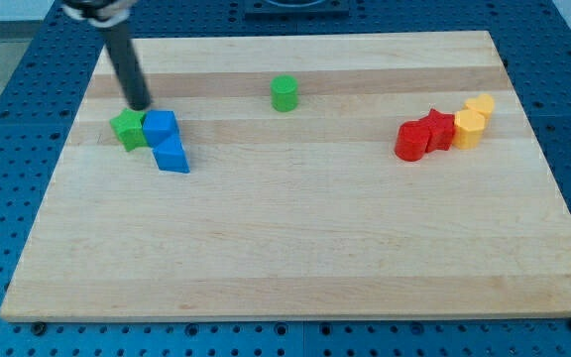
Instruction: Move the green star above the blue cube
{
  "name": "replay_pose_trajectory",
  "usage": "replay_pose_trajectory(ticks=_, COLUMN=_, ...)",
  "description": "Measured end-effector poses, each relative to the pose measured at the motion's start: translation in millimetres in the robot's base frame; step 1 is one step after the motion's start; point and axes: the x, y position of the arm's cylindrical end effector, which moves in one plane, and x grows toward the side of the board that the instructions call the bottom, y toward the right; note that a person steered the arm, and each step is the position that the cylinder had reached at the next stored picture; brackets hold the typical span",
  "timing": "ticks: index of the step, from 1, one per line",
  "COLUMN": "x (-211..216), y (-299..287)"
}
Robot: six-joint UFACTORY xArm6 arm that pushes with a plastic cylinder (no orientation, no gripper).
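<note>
- The tip sits just at 12 o'clock of the green star.
- The star touches the blue cube at its 9 o'clock.
- The arm carries only a rod, no claw.
- A blue wedge-like block touches the cube at 5 o'clock.

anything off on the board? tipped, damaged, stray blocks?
Nothing stands out. Blocks all sit flat on the wooden board: green star touching the blue cube on its left, a second blue block just below, green cylinder alone, red and yellow blocks clustered at right. My tip is just above the star.
</note>
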Motion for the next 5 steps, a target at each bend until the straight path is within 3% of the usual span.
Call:
replay_pose_trajectory(ticks=2, x=-13, y=-43)
replay_pose_trajectory(ticks=4, x=63, y=-13)
replay_pose_trajectory(ticks=5, x=63, y=-13)
